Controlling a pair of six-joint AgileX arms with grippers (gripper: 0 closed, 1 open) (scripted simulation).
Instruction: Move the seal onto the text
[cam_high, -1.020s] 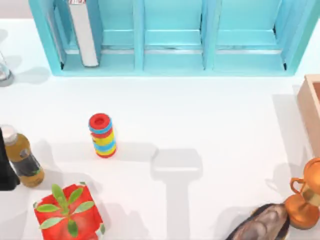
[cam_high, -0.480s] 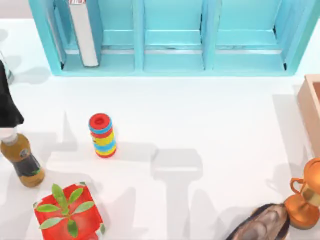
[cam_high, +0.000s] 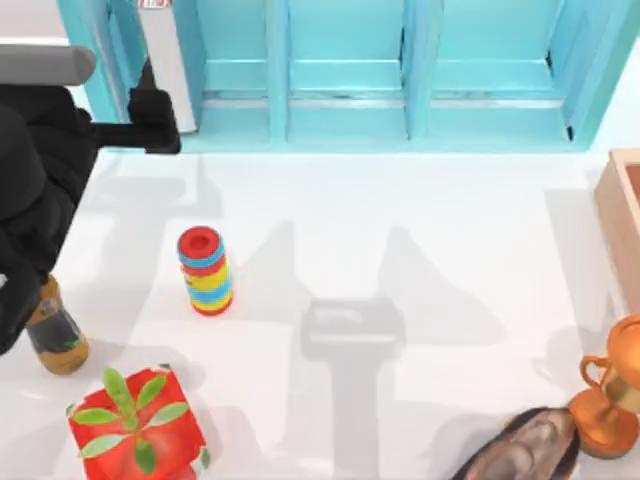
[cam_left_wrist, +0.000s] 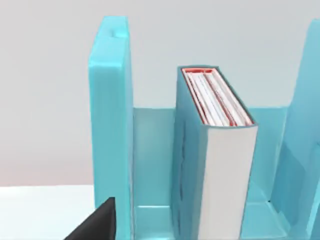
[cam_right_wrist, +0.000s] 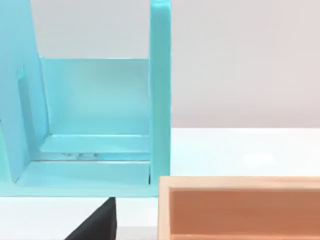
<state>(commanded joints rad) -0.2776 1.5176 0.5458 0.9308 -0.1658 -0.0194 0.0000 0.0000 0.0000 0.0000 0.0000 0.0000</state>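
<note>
The text (cam_high: 167, 62) is a thick book with a teal cover and white page edges. It stands upright in the leftmost compartment of the teal shelf unit (cam_high: 345, 125). In the left wrist view the text (cam_left_wrist: 227, 170) stands just beyond the shelf's left wall. My left gripper (cam_high: 152, 118) hovers at the shelf's front left corner, close beside the book, and its black arm reaches in from the table's left side. The seal is out of view. A dark sliver of my right gripper (cam_right_wrist: 97, 222) faces the shelf's right end.
A stack of coloured rings (cam_high: 205, 270) stands left of centre. A brown bottle (cam_high: 55, 338) and a red box with a green plant (cam_high: 135, 425) sit front left. A bronze trophy (cam_high: 610, 400) and a dark shell-like lump (cam_high: 520, 450) are front right. A tan wooden box (cam_high: 625, 215) lies at the right edge.
My left arm has swung up from the left edge toward the shelf's left end and now covers the bottle's top. The objects on the table have not moved.
</note>
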